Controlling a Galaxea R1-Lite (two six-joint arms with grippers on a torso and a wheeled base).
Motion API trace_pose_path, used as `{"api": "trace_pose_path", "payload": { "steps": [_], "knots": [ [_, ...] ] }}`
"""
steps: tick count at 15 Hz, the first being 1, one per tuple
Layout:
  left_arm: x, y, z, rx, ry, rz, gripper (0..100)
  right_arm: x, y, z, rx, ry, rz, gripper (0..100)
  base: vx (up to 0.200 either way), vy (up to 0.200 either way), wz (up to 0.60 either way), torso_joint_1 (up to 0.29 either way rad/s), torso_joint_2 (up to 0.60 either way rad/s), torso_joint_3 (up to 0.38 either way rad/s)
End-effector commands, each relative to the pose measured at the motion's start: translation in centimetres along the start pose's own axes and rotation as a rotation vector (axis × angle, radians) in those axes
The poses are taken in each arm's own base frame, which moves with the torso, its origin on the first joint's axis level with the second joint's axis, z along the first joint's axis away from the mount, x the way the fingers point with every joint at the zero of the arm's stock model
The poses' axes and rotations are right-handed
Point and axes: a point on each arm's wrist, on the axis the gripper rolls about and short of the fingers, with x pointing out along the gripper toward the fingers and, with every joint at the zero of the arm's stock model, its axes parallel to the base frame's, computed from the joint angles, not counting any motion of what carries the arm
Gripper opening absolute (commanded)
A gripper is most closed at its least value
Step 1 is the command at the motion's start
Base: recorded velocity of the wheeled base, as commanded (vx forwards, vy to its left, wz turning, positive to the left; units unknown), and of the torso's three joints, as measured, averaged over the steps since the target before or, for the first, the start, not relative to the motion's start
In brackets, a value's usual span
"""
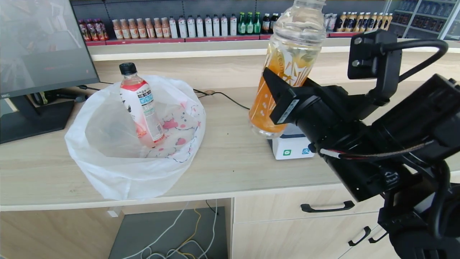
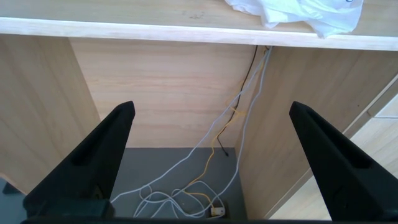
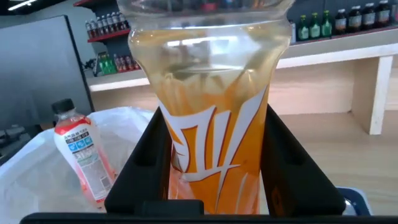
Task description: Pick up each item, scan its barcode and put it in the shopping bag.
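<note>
Rows of drink bottles fill the shop shelves at the back, and in front of them is a long pale wooden bench (image 1: 230, 158). The right pincer (image 1: 289, 95) is clamped on a clear plastic bottle of orange drink (image 1: 284, 72). It holds the bottle tilted, well clear of a small white scanner box (image 1: 291, 145) on the bench. The soft white plastic shopping bag (image 1: 107, 169) sits well apart, on the robot's left. A pink drink bottle with a black cap (image 1: 142, 108) leans inside it. The left pincer (image 2: 211, 112) is held above and in front of the bench edge with its fingers wide apart and nothing in them.

What could go wrong? The orange bottle is smooth and heavy with drink, so I think it could slip down or tip more if the arm swings fast. A black finger lies over part of the label, so the scanner might not see the barcode. The bottle's bottom is well above the scanner box but could bump it if the arm comes down too low. The bag is floppy, so its rim might fold in. If the orange bottle comes down hard, it could knock the pink bottle over.
</note>
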Motion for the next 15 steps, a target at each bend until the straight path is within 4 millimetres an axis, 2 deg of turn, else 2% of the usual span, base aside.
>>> {"api": "trace_pose_path", "payload": {
  "steps": [1, 4, 5, 9, 15],
  "knots": [
    [0.0, 0.0, 0.0, -0.001, 0.0, 0.001, 100, -0.8, -0.7, -1.6, -0.059, 0.049, 0.006, 0, 0.0, 0.0, 0.0, 0.0, 0.0, 0.0],
    [0.0, 0.0, 0.0, -0.001, 0.0, -0.001, 100, -0.5, -2.3, -1.8, -0.079, 0.032, -0.05, 0, 0.0, 0.0, 0.0, 0.0, 0.0, 0.0],
    [0.0, 0.0, 0.0, -0.001, 0.0, 0.001, 100, -0.4, -2.3, -2.2, -0.085, 0.042, -0.049, 0, 0.0, 0.0, 0.0, 0.0, 0.0, 0.0],
    [0.0, 0.0, 0.0, -0.002, 0.0, -0.001, 100, 0.6, -1.8, -3.2, -0.077, 0.025, -0.048, 0, 0.0, 0.2, 0.0, 0.0, 0.0, 0.005],
    [0.0, 0.0, 0.0, -0.002, 0.0, -0.001, 100, 1.0, -2.0, -2.7, -0.069, -0.007, -0.056, 0, 0.0, 0.2, 0.0, 0.005, 0.01, 0.0]
  ]
}}
